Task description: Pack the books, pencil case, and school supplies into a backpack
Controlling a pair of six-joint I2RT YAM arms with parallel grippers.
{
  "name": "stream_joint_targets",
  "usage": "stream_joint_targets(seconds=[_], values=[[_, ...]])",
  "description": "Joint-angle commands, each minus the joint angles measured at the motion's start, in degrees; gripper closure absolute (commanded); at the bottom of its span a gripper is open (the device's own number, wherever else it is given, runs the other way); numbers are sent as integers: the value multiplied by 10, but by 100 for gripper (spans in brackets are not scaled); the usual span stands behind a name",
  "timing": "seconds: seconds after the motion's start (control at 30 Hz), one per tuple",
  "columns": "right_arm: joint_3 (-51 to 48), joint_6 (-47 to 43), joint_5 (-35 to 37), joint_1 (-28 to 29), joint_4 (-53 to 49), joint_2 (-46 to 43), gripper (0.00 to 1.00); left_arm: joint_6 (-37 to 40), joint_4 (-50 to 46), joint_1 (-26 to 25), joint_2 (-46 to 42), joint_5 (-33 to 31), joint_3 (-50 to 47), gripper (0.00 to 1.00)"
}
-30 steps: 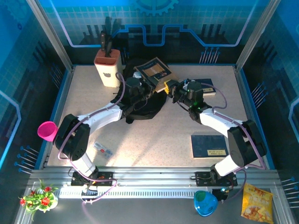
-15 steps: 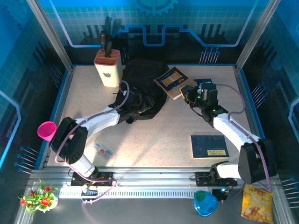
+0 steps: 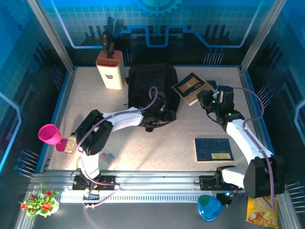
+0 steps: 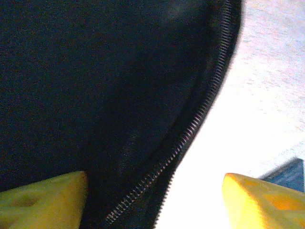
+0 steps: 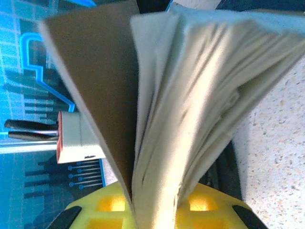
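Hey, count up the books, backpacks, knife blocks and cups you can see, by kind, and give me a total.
Books: 3, brown-edged book, near blue book, half-hidden blue book
Backpack: 1
Knife block: 1
Cups: 2, pink cup, blue cup
Total: 7

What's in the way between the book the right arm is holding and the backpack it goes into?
Nothing visible stands between the book in the right gripper and the backpack. The left gripper sits open at the backpack's near edge by the zipper; whether the bag gapes cannot be told.
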Motion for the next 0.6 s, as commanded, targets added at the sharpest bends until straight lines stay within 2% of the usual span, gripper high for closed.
stream_joint_targets(seconds=[0.0, 0.13, 0.27, 0.4, 0.57], values=[[-1, -23, -18, -32, 6, -33, 93, 26, -32, -12, 36, 47, 68, 27], [-1, -43, -38, -73, -27, -53, 93, 78, -76, -14, 43, 40, 114, 28], [-3, -70, -57, -111, -56, -73, 93, 192, -155, -13, 31, 3, 145, 30], [-6, -87, -62, -123, -75, -85, 93, 274, -194, -12, 36, -19, 160, 37], [-15, -87, -69, -125, -76, -87, 93, 310, -196, -11, 60, -19, 184, 50]])
